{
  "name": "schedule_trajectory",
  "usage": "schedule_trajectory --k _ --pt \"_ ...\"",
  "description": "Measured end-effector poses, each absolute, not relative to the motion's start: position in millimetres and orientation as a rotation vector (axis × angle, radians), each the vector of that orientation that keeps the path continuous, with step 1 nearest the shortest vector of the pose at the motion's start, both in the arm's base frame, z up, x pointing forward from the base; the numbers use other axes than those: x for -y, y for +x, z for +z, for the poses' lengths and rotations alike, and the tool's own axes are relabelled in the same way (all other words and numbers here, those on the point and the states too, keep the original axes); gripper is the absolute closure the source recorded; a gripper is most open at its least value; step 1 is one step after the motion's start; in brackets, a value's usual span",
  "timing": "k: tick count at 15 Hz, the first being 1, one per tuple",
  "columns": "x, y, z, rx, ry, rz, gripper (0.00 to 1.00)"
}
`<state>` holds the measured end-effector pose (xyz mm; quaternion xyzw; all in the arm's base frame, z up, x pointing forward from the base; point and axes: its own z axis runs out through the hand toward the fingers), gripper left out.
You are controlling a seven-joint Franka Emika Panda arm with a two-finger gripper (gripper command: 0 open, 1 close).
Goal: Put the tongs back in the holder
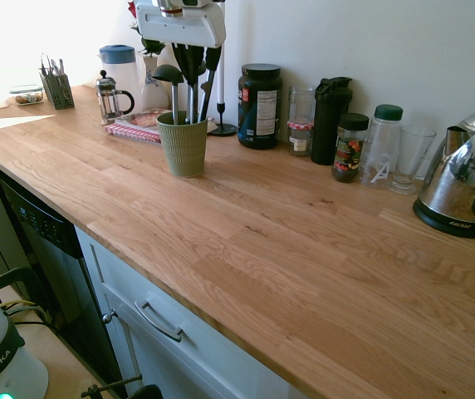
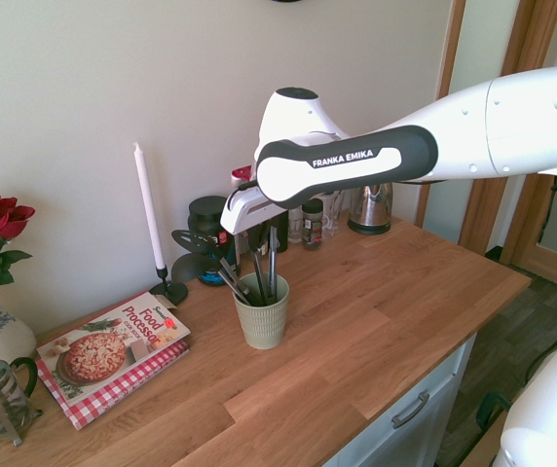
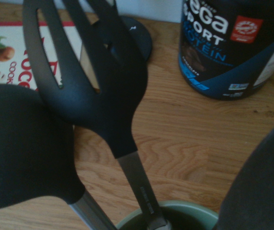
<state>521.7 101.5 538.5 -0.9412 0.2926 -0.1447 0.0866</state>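
- A wooden countertop ran along a pale wall, with the holder, an olive-green ribbed cup, standing upright on it a little out from the wall.
- The white arm reached in above the holder, its wrist tipped steeply down over the cup's mouth.
- A chrome kettle sat well apart from the holder, at the far end of a row of jars and bottles along the wall.
- A cookbook lay flat on a red checked cloth near the holder, on the side away from the kettle.
- A black protein tub stood near the holder, between it and the wall.
- A glass French press stood beyond the cookbook, farther from the holder.
- A tall white candle in a black stand rose just behind the holder, close to the wall.
- The gripper hung directly over the holder, jaws clenched on the upper end of the tongs.
- The tongs stood nearly upright, their two slim grey arms running down from the fingers into the holder, the lower end hidden inside the cup.
- A black ladle and a slotted spoon leaned out of the holder beside the tongs, heads up.
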Motion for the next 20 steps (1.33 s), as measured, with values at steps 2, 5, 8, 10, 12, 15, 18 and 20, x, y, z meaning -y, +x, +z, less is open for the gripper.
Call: schedule_trajectory --k 2,5,8,10,12,15,18,20 --pt "-111 516 536 -0.802 -2.848 -0.394 0.0" --pt "-116 514 528 -0.731 -2.887 -0.355 0.0" --pt "-116 517 521 -0.695 -2.897 -0.331 0.0" --pt "-118 518 518 -0.688 -2.899 -0.325 0.0" --pt "-120 520 514 -0.685 -2.901 -0.318 0.0" --pt "-118 522 513 -0.686 -2.901 -0.315 0.0" --pt "-115 526 533 -0.672 -2.875 -0.322 0.0" --pt "-112 524 556 -0.673 -2.86 -0.328 0.0"
